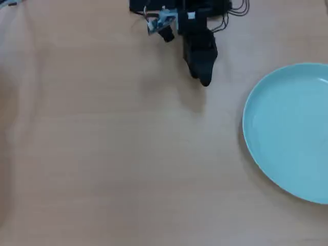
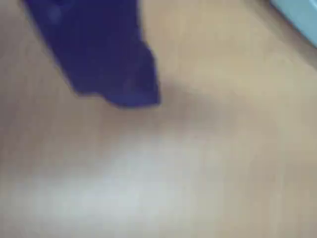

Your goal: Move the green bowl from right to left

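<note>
The green bowl [image 1: 289, 130] is a wide, shallow, pale teal dish lying flat on the wooden table at the right edge of the overhead view, where the frame cuts off part of it. My black gripper [image 1: 202, 77] hangs near the top centre, pointing down the picture, well clear of the bowl's rim and to its upper left. Its jaws look like one tapered dark mass but are open, with nothing held. The wrist view is blurred. It shows a dark jaw at the upper left over bare table, and a sliver of the green bowl [image 2: 302, 12] in the top right corner.
The gripper's mount with its wires [image 1: 179, 10] sits at the top edge of the overhead view. Light wooden tabletop [image 1: 102, 154] stretches across the left and middle.
</note>
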